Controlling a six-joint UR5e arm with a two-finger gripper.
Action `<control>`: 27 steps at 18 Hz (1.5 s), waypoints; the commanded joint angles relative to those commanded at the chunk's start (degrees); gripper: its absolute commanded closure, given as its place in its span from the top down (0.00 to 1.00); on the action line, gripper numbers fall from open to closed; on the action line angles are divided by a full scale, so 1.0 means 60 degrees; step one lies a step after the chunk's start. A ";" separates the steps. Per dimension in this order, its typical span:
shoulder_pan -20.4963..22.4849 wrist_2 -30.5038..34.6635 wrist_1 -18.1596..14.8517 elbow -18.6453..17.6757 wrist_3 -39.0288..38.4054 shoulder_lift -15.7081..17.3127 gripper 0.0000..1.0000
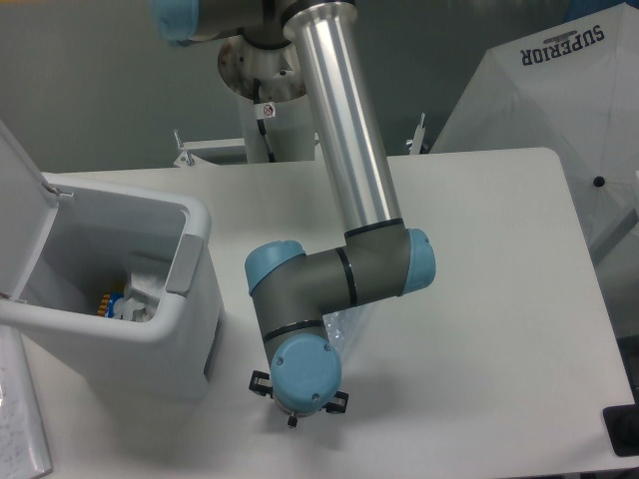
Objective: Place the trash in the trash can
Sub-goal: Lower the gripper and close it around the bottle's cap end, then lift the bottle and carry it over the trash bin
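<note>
The trash can (192, 321) stands at the table's left, a boxy light-grey bin with its flip lid (18, 200) up. A bit of clear, bluish crumpled plastic (346, 324) shows on the table just behind my wrist; it looks like the crushed bottle, mostly hidden by the arm. My gripper (294, 413) points down near the front edge, right of the bin. The blue wrist cap covers it, so only small black parts show. Whether it holds anything is hidden. Inside the bin lie an orange-and-blue packet (106, 302) and a pale crumpled piece (140, 299).
The robot base (268, 80) stands at the back of the table. A white cover printed SUPERIOR (559, 80) rises beyond the right edge. A sheet of paper (18, 419) lies at front left, and a black object (623, 429) sits at the front right corner.
</note>
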 joint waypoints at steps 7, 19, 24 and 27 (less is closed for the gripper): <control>-0.0015 -0.0029 -0.0015 0.0029 0.0000 0.0292 0.16; 0.0644 -0.1668 0.0146 0.0029 0.0000 0.2181 0.10; 0.0835 -0.1992 0.0146 -0.0015 -0.0044 0.2724 0.00; 0.1009 -0.2415 0.0263 0.0029 -0.0293 0.3060 0.00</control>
